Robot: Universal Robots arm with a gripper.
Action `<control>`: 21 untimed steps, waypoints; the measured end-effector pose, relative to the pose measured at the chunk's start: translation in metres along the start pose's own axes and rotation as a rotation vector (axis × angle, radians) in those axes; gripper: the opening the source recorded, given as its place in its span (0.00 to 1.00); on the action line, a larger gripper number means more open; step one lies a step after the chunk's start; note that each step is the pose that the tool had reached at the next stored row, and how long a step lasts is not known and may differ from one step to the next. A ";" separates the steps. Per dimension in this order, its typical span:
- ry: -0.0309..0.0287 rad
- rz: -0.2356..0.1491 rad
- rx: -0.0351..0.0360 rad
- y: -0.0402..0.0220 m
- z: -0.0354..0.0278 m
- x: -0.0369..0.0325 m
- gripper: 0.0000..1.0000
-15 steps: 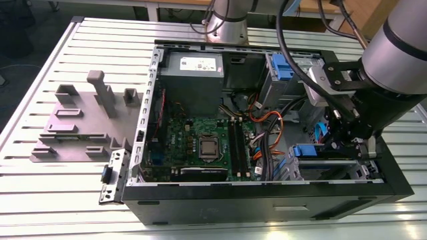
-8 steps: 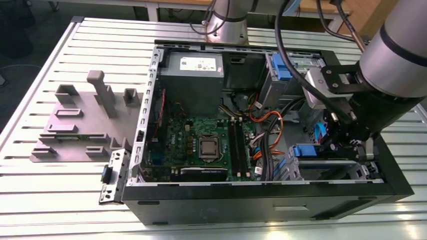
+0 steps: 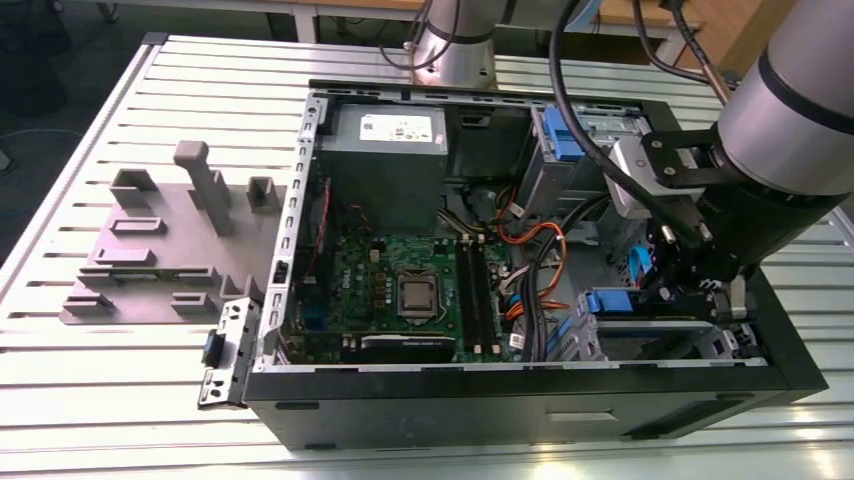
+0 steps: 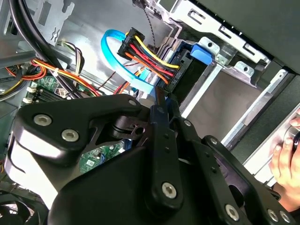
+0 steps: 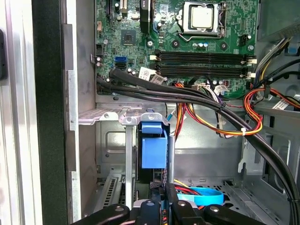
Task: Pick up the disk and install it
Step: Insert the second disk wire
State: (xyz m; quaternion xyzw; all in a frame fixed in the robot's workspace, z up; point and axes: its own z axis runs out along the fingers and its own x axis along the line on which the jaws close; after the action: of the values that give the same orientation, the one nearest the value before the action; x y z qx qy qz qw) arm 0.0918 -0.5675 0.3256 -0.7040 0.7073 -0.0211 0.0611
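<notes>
The disk (image 5: 153, 149) stands edge-on in the metal drive cage at the case's front corner, its blue carrier end facing up. In the second wrist view its dark end (image 4: 187, 70) carries a black plug with coloured wires (image 4: 150, 54), beside a blue tab (image 4: 202, 52). In the exterior view the blue carrier (image 3: 617, 301) sits low in the cage, under the arm (image 3: 787, 110). My gripper (image 4: 163, 105) reaches down to the disk's near end, and its fingers (image 5: 174, 206) are nearly shut by the dark plug end.
Motherboard (image 3: 400, 280) and grey power supply (image 3: 387, 135) fill the open case. Thick black cables (image 5: 197, 98) and a light-blue ribbon loop (image 4: 112, 51) cross near the cage. Another blue carrier (image 3: 561, 130) sits in an upper bay. A grey fixture (image 3: 160, 250) lies outside. A hand (image 4: 286, 159) is close.
</notes>
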 end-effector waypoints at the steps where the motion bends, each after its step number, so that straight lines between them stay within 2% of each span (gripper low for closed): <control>1: 0.0001 0.000 0.0000 0.0000 0.0000 0.0000 0.16; 5: -0.0002 0.000 0.0000 0.0000 0.0002 0.0000 0.16; 6: -0.0021 0.000 0.0000 0.0001 0.0009 -0.0001 0.17; 7: -0.0019 0.000 0.0001 0.0001 0.0011 0.0000 0.17; 8: -0.0015 0.000 0.0001 0.0001 0.0010 0.0000 0.23; 11: -0.0004 0.000 0.0000 -0.0001 -0.0009 0.0000 0.23; 19: 0.0000 0.000 -0.0001 -0.0022 -0.0185 -0.0011 0.23; 21: -0.0002 0.000 -0.0004 -0.0025 -0.0213 -0.0012 0.23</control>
State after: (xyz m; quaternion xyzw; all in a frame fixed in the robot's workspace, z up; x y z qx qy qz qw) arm 0.0918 -0.5675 0.3470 -0.7040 0.7073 -0.0209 0.0611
